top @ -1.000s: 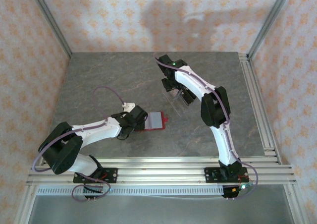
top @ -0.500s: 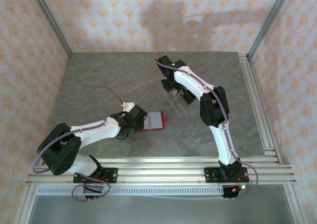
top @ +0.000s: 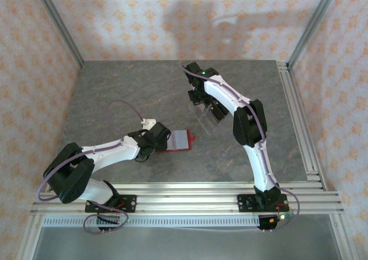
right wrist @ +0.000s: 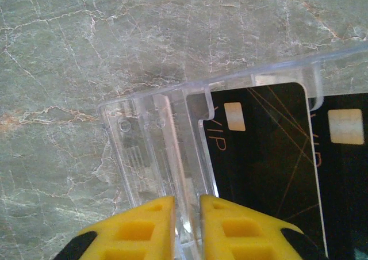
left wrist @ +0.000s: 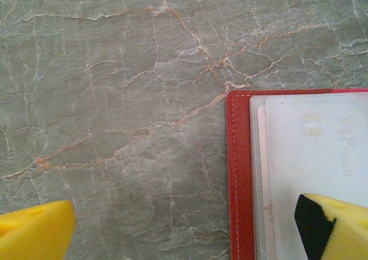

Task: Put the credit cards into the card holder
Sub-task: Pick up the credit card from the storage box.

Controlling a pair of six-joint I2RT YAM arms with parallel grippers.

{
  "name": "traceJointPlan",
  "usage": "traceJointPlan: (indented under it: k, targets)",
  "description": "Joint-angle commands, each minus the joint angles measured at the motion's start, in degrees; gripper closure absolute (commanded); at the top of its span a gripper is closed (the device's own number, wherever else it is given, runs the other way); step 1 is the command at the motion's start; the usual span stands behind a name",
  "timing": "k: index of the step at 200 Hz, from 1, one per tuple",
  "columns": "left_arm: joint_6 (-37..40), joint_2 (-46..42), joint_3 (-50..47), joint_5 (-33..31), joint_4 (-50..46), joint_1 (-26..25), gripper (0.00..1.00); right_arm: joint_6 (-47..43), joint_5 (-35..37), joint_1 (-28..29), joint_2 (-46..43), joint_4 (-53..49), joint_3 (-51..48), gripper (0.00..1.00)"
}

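Note:
The card holder (top: 190, 139) is a red wallet lying open on the stone table, its stitched red edge (left wrist: 240, 174) on the right in the left wrist view. Frosted plastic sleeves lie on its inner side. My left gripper (left wrist: 185, 214) is open wide, one finger (left wrist: 339, 225) over the sleeves and the other over bare table. Black credit cards (right wrist: 264, 156) marked VIP, with gold chips, stand in a clear plastic stand (right wrist: 144, 139). My right gripper (right wrist: 187, 205) has its jaws drawn in on a thin card standing edge-on in that stand, left of the black cards.
The grey marbled table (top: 126, 93) spreads wide behind the arms. Aluminium rails (top: 195, 191) run along the near edge and down the right side (top: 299, 116). Patterned walls enclose the table. From above, the clear stand (top: 202, 121) sits under the right gripper (top: 208, 107), at mid table.
The right gripper's jaws have drawn in around a card standing edge-on in the stand, and that arm has shifted slightly. The left arm and the wallet have stayed put.

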Motion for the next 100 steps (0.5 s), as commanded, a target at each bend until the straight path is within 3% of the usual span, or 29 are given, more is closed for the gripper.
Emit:
traceJointPlan:
  k: [1, 44, 100]
  targets:
    - [-0.7, -0.6, 0.2, -2.6, -1.8, 0.5, 0.0, 0.2, -0.5, -0.4, 1.3, -1.2, 1.8, 0.85]
    - [-0.5, -0.7, 1.0, -2.5, -2.6, 0.5, 0.0, -0.3, -2.4, -0.9, 1.2, -2.3, 3.0, 1.0]
    - [0.9, -1.5, 4.1, -2.9, -5.9, 1.7, 0.0, -0.3, -7.3, -1.0, -2.1, -5.2, 8.7, 1.0]
